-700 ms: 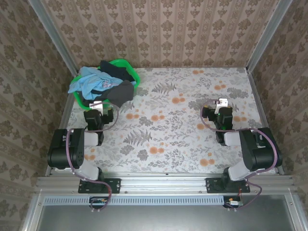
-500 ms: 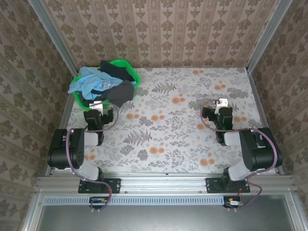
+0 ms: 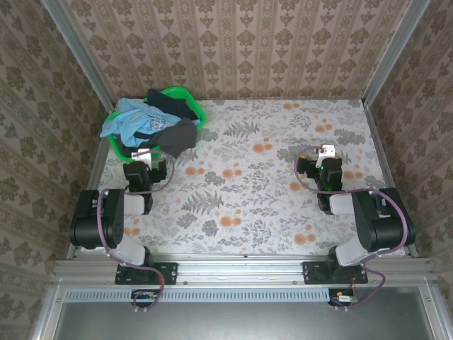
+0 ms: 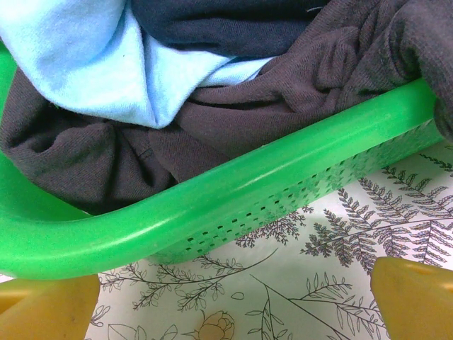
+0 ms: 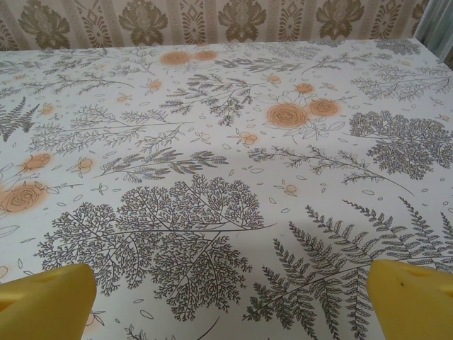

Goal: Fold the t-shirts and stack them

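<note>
Loosely heaped t-shirts (image 3: 139, 121) kept in green basket (image 3: 185, 92) on table (image 3: 248, 185), left claw (image 4: 228, 300) spread wide beside its rim, right claw (image 5: 230, 297) spread wide over table

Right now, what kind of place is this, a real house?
Probably not a house: it looks like a robot test booth made homey. Two arms are bolted to a metal rail, wallpapered panels box in a flowery table, and a basket holds t-shirts.
</note>
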Controlling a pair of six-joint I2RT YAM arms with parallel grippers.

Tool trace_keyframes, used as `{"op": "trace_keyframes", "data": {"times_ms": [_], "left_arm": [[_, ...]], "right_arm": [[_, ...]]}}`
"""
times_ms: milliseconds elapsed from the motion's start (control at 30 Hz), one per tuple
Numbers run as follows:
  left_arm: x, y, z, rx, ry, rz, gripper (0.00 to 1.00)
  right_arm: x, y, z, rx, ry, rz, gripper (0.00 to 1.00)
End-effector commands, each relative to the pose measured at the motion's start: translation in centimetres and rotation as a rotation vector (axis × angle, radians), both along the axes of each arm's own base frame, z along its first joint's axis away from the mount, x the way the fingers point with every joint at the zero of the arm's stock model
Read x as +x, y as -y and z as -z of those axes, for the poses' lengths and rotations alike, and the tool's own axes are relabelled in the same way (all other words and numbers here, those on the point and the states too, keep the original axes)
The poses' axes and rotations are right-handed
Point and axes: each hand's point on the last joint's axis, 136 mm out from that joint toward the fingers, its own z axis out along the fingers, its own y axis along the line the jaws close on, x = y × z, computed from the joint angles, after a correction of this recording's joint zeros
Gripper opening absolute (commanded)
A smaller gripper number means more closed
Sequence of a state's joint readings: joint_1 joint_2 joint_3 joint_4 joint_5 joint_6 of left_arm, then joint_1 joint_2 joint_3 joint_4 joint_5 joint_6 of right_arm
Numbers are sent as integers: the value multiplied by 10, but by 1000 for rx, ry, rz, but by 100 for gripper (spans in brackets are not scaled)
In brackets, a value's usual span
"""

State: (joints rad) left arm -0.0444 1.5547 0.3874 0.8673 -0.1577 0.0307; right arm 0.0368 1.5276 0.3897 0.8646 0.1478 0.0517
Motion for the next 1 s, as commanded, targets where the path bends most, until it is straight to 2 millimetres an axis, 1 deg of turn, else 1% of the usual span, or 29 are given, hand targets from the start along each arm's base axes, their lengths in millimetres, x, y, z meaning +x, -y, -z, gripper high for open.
{"op": "trace_keyframes", "data": {"times_ms": [0, 100, 200, 300, 367, 433, 467, 533, 567, 600, 633, 667, 700, 733, 767, 800, 833, 867, 900, 967], "left_arm": [[3, -1, -12, 5, 45, -6, 100], [3, -1, -13, 6, 49, -5, 100], [3, 8, -13, 14, 45, 40, 100], [4, 8, -13, 13, 44, 44, 100], [2, 9, -22, 42, 57, 30, 100], [-3, 16, -48, 120, 78, -2, 100], [-6, 24, -64, 170, 63, 0, 100], [-14, 48, -92, 219, -10, 86, 100], [-26, 55, -96, 199, -90, 130, 100], [-35, 54, -107, 130, -129, 112, 100], [-40, 47, -119, 66, -135, 56, 100], [-48, 36, -128, 7, -143, -25, 100], [-56, 26, -134, -16, -152, -87, 100], [-60, 25, -138, -7, -162, -73, 100], [-62, 26, -139, 7, -161, -45, 100], [-63, 29, -138, 15, -160, -13, 100], [-61, 34, -137, 27, -164, 40, 100], [-59, 41, -132, 42, -186, 119, 100], [-57, 40, -129, 64, -212, 139, 100], [-51, 35, -117, 89, -277, 148, 100]], "right_arm": [[4, -2, -4, -4, 12, -19, 100], [4, -2, -4, -4, 13, -19, 100], [4, -2, -4, -3, 13, -19, 100], [4, -2, -5, -4, 14, -18, 100], [4, -2, -4, -4, 14, -18, 100], [4, -2, -4, -4, 11, -18, 100], [4, -1, -6, -6, 22, -15, 100], [1, 0, -22, -32, 18, 16, 100], [0, -1, -40, -35, -3, 20, 100], [-1, 1, -58, -29, -28, 28, 100], [0, 2, -74, -27, -31, 39, 100], [-1, 4, -90, -8, -30, 55, 100], [-4, 4, -104, 21, -25, 68, 100], [-7, 3, -114, 56, -17, 76, 100], [-12, 6, -119, 120, -13, 111, 100], [-22, 13, -119, 206, -18, 195, 100], [-35, 25, -114, 297, -29, 313, 100], [-51, 37, -104, 393, -51, 442, 100], [-56, 35, -99, 442, -61, 437, 100], [-49, 7, -98, 454, -64, 237, 100]]}}
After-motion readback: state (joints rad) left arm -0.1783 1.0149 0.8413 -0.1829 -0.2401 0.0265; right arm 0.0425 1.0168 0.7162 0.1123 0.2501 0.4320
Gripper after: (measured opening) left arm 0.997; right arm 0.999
